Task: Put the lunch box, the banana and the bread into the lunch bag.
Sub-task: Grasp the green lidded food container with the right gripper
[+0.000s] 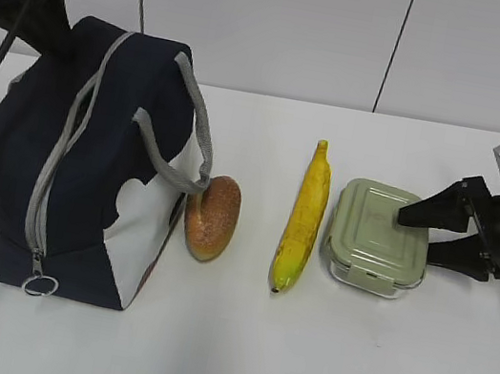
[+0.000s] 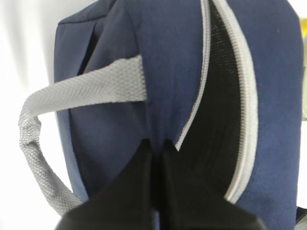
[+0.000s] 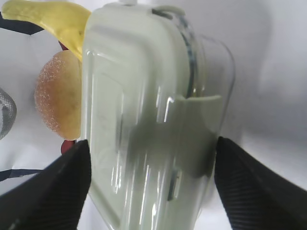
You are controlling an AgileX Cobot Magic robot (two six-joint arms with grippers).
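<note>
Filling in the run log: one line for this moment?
left gripper: shut, at lunch bag opening | right gripper: open, straddling lunch box | banana, bread: on table

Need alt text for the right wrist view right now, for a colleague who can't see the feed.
Close-up of the lunch box, its sage-green lid facing the camera, between the two dark fingers of the open right gripper, which straddle its sides. Behind it at upper left are the bread and one end of the banana, on a white table.
</note>
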